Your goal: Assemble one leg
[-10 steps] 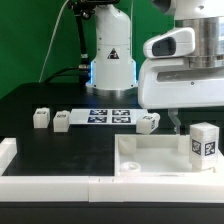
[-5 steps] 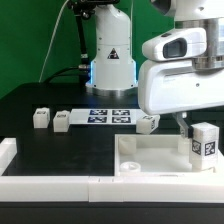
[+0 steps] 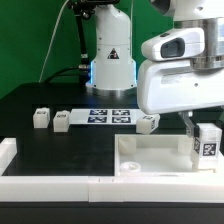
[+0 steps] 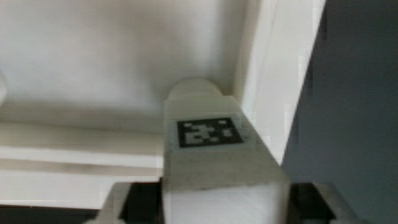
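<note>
We see the claw (image 4: 214,205) gripping the upright leg (image 3: 207,143) — long axis vertical, squarely between its pads (image 4: 139,203).

Leg (image 3: 208,145): small white rectangular block. A black-and-white square tag is on the side facing the exterior camera, and a tag also shows on it in the wrist view. Pose is upright, on its end. It stands inside the white tray (image 3: 150,152), at the exterior view's right end.
</note>
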Controlling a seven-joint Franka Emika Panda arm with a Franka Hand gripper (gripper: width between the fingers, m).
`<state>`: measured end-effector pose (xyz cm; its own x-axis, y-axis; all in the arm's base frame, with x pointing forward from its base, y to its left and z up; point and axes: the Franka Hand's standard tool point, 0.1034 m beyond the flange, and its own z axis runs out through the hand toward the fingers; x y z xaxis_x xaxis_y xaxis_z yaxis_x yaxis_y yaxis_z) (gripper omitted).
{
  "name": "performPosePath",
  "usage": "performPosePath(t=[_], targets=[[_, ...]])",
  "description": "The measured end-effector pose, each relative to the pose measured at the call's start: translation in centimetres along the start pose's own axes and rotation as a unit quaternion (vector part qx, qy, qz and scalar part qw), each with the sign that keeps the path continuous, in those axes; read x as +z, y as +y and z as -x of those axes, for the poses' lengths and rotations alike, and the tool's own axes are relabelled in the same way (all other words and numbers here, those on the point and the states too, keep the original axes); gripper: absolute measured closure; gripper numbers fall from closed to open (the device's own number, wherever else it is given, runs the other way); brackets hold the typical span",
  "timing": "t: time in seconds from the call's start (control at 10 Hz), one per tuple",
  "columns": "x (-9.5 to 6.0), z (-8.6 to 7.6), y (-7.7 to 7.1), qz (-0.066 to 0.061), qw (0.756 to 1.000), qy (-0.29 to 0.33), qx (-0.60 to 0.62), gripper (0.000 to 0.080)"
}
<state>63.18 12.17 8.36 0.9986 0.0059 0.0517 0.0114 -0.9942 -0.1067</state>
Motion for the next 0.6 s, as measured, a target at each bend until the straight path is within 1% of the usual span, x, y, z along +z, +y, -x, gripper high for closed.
performPosePath(t=[0.1,0.2,0.4,0.5,0.6], targets=[[0.05,-0.10,0.28,-0.011,0.995,0.003,0.095,0.0505],[0.04,-0.30,0.47,-0.019,0.987,0.009,0.158,0.0505],[0.07,-0.37,0.73,-0.034,0.959,0.008,0.281,0.0505],[0.09,-0.35,0.69,-0.036,0.941,0.005,0.337,0.0505],[0.10,-0.34,0.63,-0.036,0.917,0.002,0.398,0.0505]])
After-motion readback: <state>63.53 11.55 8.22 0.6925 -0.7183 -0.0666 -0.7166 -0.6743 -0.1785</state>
